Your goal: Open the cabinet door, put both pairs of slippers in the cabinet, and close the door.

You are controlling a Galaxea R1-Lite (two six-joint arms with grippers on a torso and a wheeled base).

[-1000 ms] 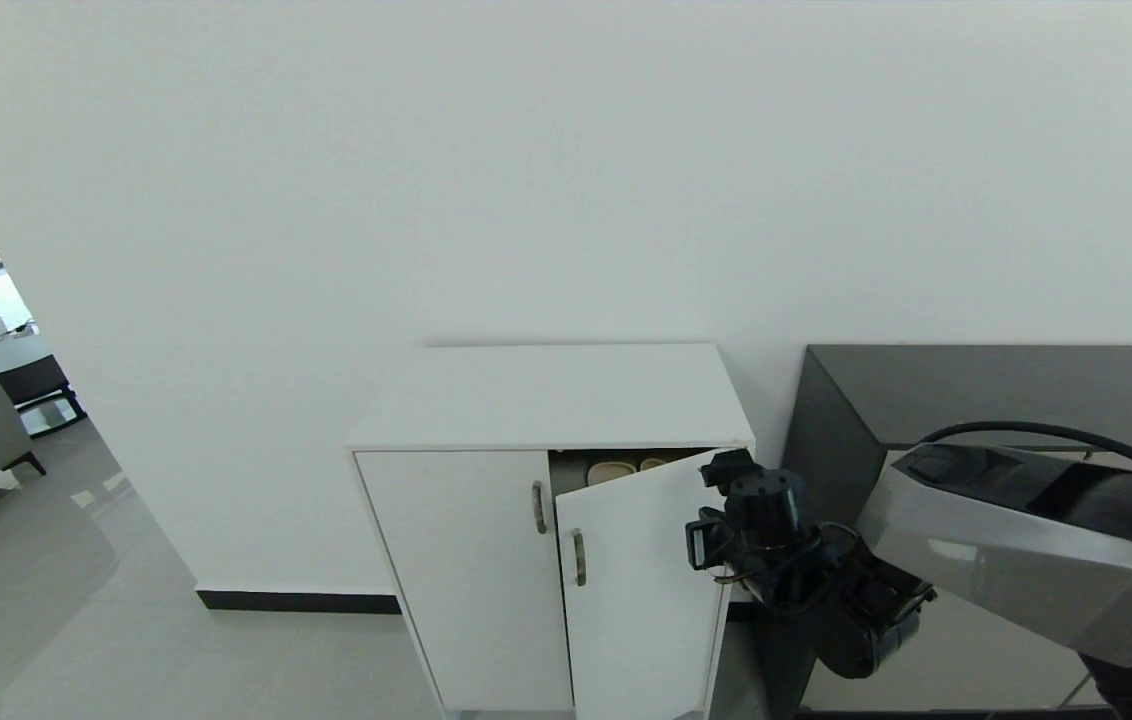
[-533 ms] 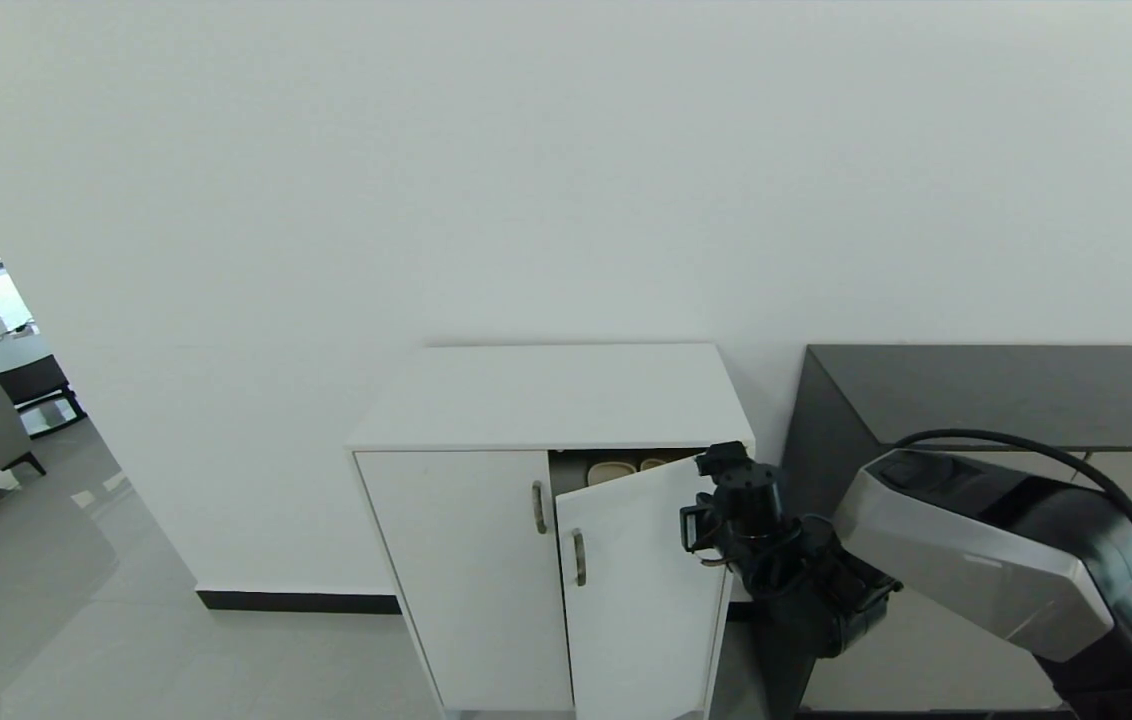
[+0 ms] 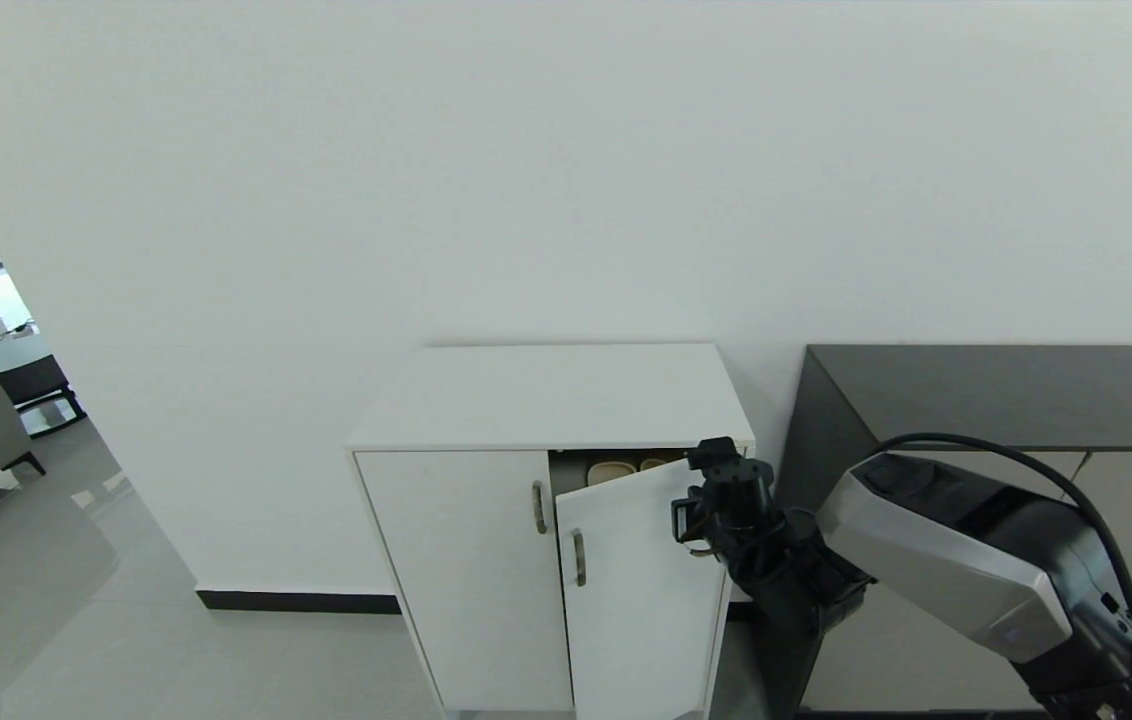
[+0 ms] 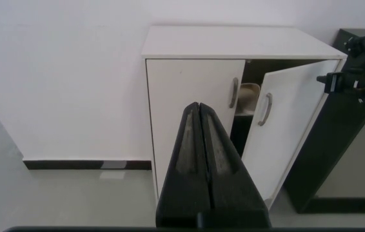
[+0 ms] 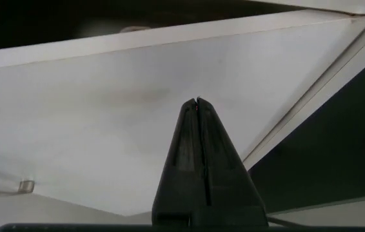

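Since beige slippers (image 3: 612, 468) already lie on the upper shelf inside the white cabinet (image 3: 546, 400), low in the centre of the head view, the step in hand looks like closing the right door (image 3: 638, 600), which stands ajar. The right end effector (image 5: 197, 106), fingers pressed together, sits close to the door's outer face near its upper right corner; contact cannot be told. Pushing there, by the hinge, gives little leverage. A steady push nearer the handle (image 3: 578, 557) should shut it more cleanly without the tip sliding off. The left end effector (image 4: 199, 111), also pressed together, hangs well apart from the cabinet.
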